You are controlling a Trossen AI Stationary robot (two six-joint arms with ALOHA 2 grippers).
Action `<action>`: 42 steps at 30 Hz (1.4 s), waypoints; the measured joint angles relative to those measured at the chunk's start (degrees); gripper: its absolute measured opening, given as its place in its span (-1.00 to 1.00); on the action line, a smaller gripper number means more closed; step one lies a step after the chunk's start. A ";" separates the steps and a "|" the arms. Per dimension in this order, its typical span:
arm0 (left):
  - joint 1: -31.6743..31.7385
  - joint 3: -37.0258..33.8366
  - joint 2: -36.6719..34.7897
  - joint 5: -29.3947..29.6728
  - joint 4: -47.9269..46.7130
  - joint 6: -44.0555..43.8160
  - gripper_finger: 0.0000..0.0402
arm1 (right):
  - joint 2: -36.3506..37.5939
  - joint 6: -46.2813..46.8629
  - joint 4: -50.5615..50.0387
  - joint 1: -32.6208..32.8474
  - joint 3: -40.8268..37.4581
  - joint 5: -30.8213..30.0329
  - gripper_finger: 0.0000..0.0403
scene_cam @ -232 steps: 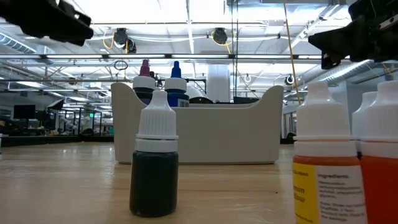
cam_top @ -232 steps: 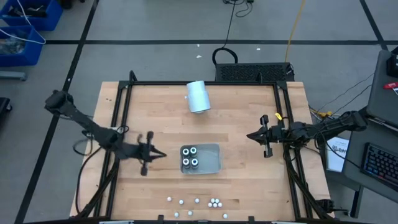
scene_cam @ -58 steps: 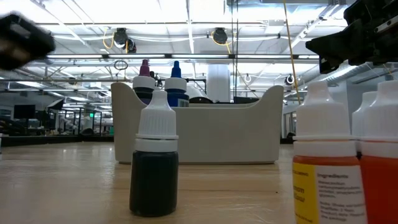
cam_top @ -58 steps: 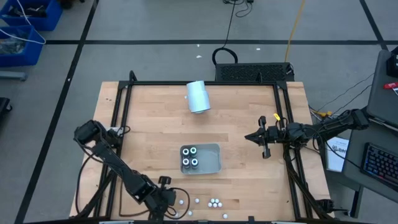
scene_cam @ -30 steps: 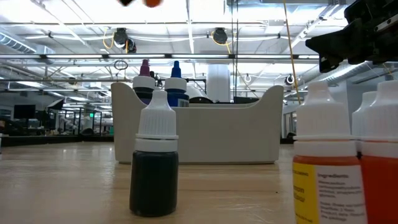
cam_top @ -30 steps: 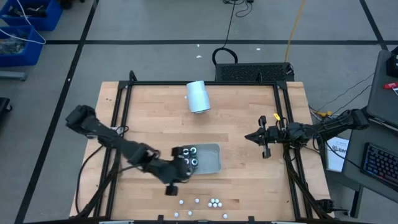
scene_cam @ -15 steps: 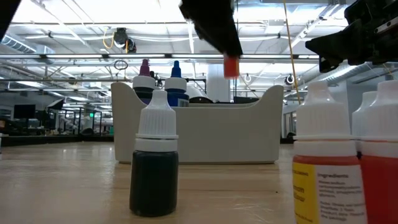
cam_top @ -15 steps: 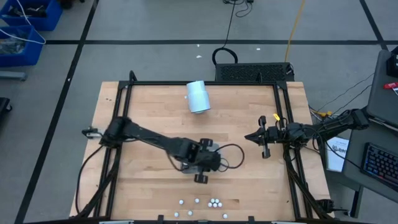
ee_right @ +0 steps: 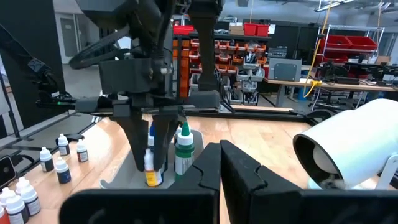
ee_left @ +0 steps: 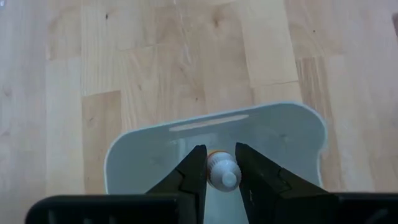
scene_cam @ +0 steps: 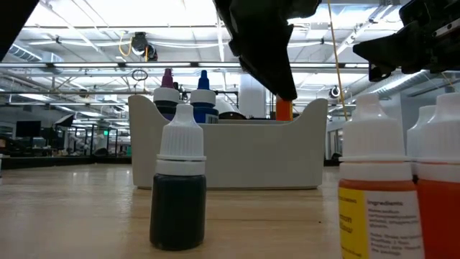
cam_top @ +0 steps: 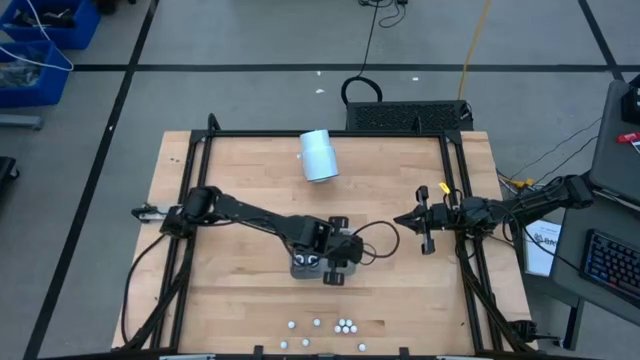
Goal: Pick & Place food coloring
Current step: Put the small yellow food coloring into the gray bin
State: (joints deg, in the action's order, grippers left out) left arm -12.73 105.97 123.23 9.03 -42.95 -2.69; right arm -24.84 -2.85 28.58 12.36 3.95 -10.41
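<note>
Over the tray, left gripper clasping orange bottle, body hidden

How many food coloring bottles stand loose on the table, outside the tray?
10 bottles: two singles, a tight cluster of five, three along the table edge; the cluster may hide another.

Left tool grips orange bottle (lower half hidden) over tray.

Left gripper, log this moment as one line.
left gripper: shut on orange bottle, lowering it into grey tray | right gripper: shut, waiting at right edge | loose bottles: front edge
</note>
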 joint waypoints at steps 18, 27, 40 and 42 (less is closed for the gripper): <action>0.60 -1.40 3.81 0.27 0.87 0.41 -0.62 | -0.44 -0.46 0.38 0.02 0.00 0.00 -1.00; 0.76 -1.40 6.13 -0.02 1.11 0.65 -0.62 | -0.46 -0.83 0.39 0.00 0.02 0.00 -1.00; 1.09 -1.44 6.70 -0.05 0.75 0.82 -0.58 | -0.48 -1.02 0.37 0.00 0.00 0.02 -1.00; 1.26 -1.42 7.49 -0.04 0.97 0.70 -0.58 | -0.48 -0.96 0.35 0.00 0.00 0.00 -1.00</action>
State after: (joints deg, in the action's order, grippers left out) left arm -11.46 104.55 130.71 8.98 -41.98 -1.99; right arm -25.32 -3.81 28.93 12.36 3.95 -10.41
